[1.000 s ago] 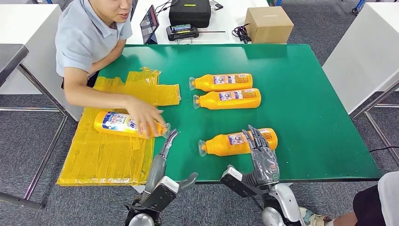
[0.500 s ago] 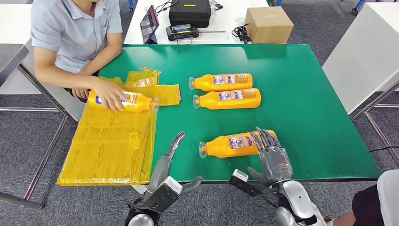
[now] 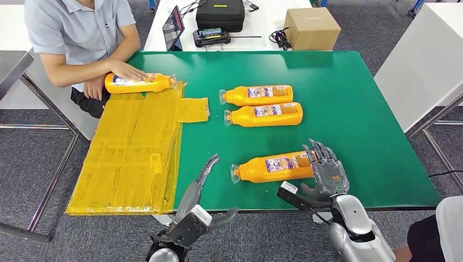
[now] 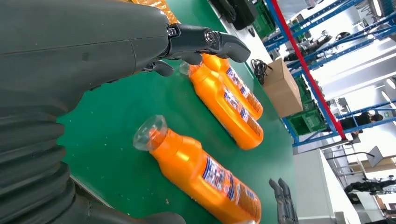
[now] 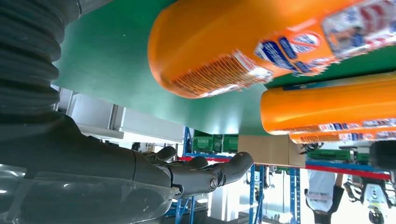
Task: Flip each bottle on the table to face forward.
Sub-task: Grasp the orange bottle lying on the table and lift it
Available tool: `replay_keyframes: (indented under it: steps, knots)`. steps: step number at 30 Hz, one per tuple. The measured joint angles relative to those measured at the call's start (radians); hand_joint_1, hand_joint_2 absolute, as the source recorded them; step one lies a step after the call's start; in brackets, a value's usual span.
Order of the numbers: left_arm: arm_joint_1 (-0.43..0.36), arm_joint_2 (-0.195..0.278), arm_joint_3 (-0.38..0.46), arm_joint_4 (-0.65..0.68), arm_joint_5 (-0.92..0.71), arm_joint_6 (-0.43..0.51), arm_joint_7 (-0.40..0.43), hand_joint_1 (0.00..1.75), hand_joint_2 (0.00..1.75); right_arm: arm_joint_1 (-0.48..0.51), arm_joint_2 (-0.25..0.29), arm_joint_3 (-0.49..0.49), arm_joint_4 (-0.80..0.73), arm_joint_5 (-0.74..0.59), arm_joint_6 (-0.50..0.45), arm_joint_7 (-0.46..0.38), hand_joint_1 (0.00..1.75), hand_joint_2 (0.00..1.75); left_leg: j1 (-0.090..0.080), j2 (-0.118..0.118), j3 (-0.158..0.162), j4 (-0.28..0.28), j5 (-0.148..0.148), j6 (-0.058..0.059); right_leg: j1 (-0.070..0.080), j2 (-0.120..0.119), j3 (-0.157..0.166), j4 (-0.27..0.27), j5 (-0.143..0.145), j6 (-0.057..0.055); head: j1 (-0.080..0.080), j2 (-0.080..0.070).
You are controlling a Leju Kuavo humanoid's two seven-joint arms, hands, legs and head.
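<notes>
Three orange bottles lie on their sides on the green table [image 3: 360,109]. The nearest bottle [image 3: 273,167] [image 4: 201,175] [image 5: 243,42] lies close to the front edge, clear cap to the left. Two more [image 3: 256,95] [image 3: 264,114] lie side by side farther back. My right hand [image 3: 326,170] is open at the near bottle's base end, fingers spread, holding nothing. My left hand [image 3: 199,183] is open at the front edge, left of that bottle's cap, fingers stretched out. A person [image 3: 82,33] at the far left holds a fourth bottle [image 3: 139,83] down on the table's far-left corner.
Yellow plastic sheets [image 3: 134,147] cover the table's left end and hang over its edge. A white desk behind carries a black bag [image 3: 220,13], a tablet [image 3: 173,27] and a cardboard box [image 3: 312,27]. Another white table [image 3: 426,60] stands at the right.
The person carried the fourth bottle from the yellow sheet to the far-left corner and sat back. My right hand has slid right, off the near bottle to its base end. My left hand barely moved.
</notes>
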Motion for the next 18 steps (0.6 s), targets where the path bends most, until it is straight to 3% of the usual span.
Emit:
replay_keyframes:
  steps: [18]
  knots:
    - [-0.033, 0.001, -0.039, 0.009, 0.02, -0.019, -0.001, 0.0, 1.75, -0.119, 0.044, 0.012, 0.223, -0.045, 0.021, -0.038, 0.0, 1.75, 0.0, 0.0, 0.0, 0.0, 0.0, 0.0, 0.0, 0.0, 0.0, 0.0, 0.0, 0.0, 0.0, 0.0]
